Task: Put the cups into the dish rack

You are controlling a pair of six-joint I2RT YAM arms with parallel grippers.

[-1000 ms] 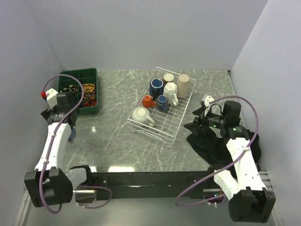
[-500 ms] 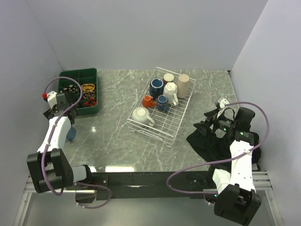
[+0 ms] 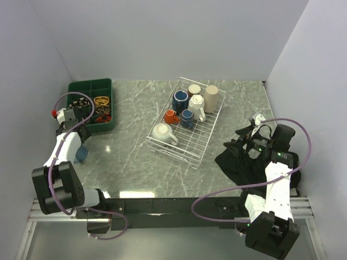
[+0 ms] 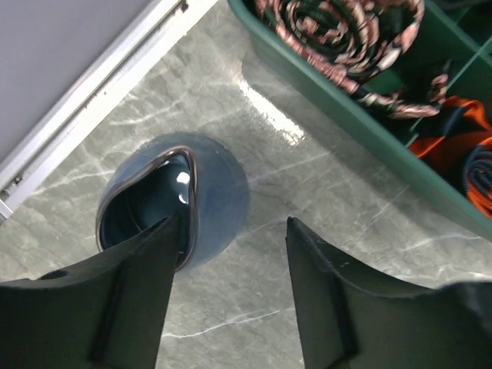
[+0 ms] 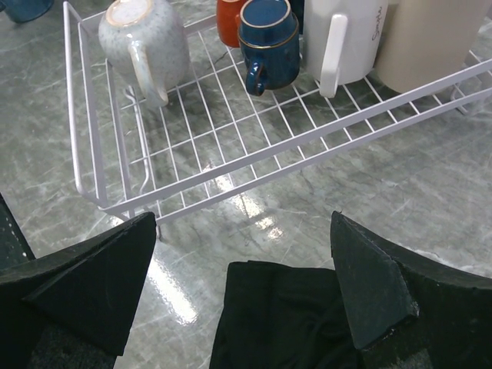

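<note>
We are seeing the blue-grey cup (image 4: 215,200) sitting close to the left edge of the surface (image 4: 323,200). A white rail (image 4: 92,84) is running just beside it on one side, and the wall of the green tray (image 4: 361,115) is standing near on the other. From above, a wide stretch of bare marble is lying between this cup and the dish rack (image 5: 207,131), which is resting well apart, toward the middle of the surface.

The cup is showing a rounded, glossy body and a dark glazed inside. It is appearing to lie on its side, with its mouth turned toward the left pincer (image 4: 231,231).

That pincer is hanging partly open and gripping nothing. One finger is covering the cup's mouth, while the other is standing clear of its outer wall with marble showing between.

The right pincer (image 5: 242,231) is gaping wide and holding nothing. It is hovering over a black cloth (image 5: 284,315), just in front of the rack's near rail.

Inside the rack we are counting a speckled cream mug (image 5: 142,38), an orange cup (image 5: 228,19), a navy cup (image 5: 267,34), a white mug (image 5: 346,38), a beige tumbler (image 5: 430,38), a dark blue mug (image 3: 180,100) and a brown-cream cup (image 3: 194,89).
</note>
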